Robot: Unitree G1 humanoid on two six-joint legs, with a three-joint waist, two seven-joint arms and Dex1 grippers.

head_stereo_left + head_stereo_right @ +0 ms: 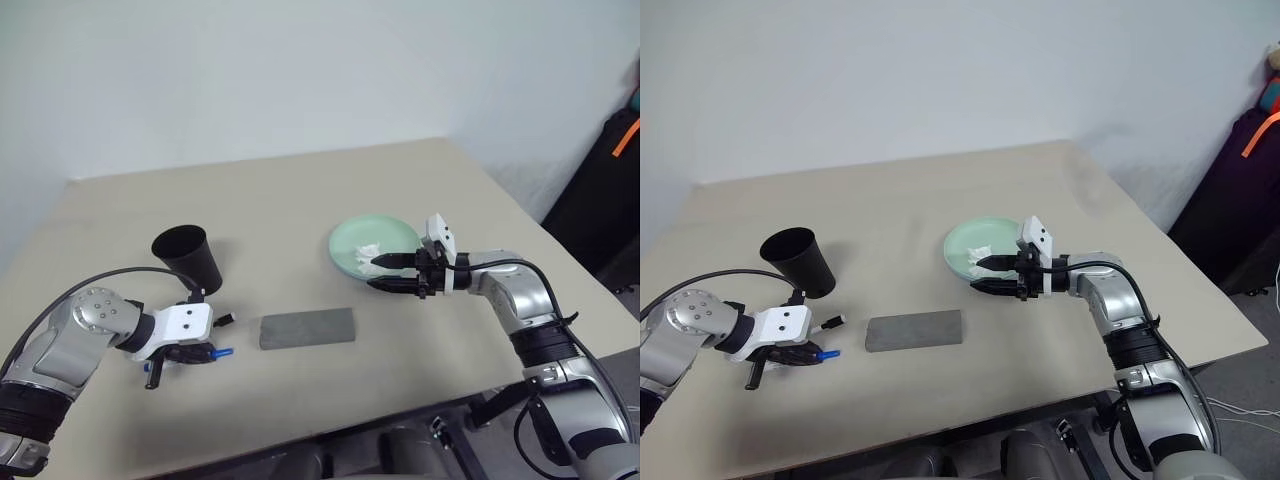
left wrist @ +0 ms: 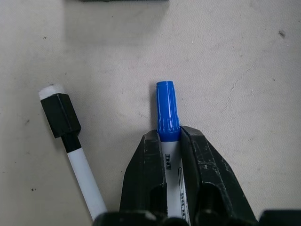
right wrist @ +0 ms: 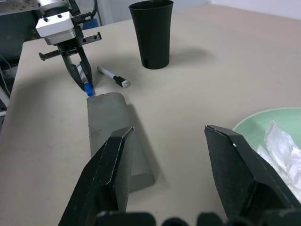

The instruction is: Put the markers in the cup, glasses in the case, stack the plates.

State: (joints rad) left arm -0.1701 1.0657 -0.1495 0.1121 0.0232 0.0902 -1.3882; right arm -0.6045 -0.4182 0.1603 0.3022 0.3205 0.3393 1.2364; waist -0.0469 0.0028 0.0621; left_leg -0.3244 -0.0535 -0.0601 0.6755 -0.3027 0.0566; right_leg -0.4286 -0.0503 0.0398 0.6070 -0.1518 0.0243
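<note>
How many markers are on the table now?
2. The blue-capped marker lies on the table, clamped between the left end effector fingers. The black-capped marker lies free beside it, between that end effector and the black cup.

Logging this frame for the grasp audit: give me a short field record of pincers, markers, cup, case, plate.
left pincer: shut on blue-capped marker, on the table
right pincer: open, empty, beside the green plate
black-capped marker: loose on table
cup: upright, no marker in it
case: flat on table
tissue: on green plate
</note>
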